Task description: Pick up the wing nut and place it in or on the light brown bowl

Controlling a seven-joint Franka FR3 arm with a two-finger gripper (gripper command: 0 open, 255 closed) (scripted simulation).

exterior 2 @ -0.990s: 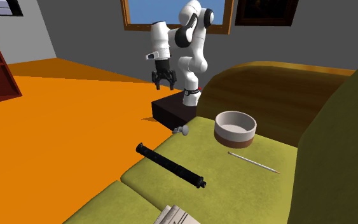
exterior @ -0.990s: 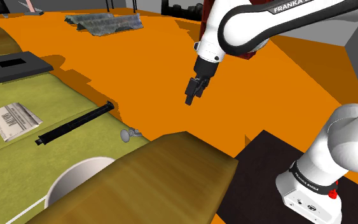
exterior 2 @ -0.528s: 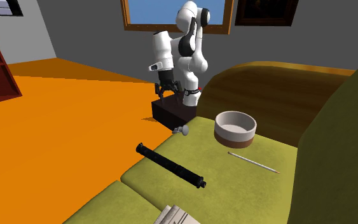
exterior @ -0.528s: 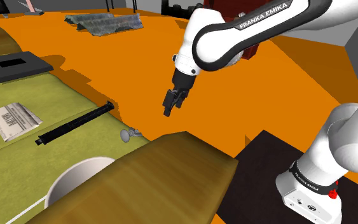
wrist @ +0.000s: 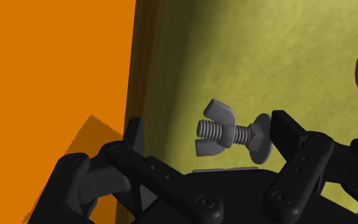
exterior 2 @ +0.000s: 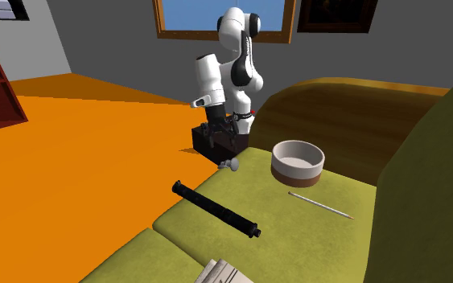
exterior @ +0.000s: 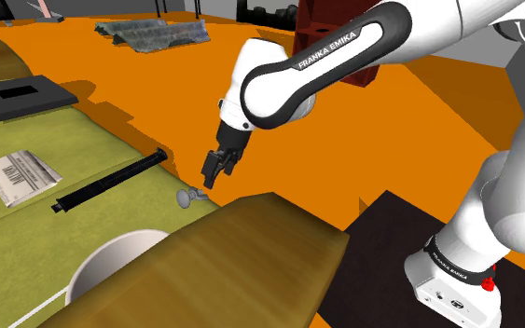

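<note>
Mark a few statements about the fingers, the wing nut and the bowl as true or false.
1. The fingers stand apart, either side of the wing nut, not touching it. True.
2. The wing nut lies in the bowl. False: it lies on the green cushion near its edge, apart from the bowl.
3. A black rod lies on the cushion. True.
4. The thin stick is inside the bowl. False: it lies on the cushion beside the bowl.

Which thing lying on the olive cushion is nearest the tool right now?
The grey wing nut on its bolt, at the cushion edge, straight ahead of the tool; the black rod and the bowl lie farther off.
</note>
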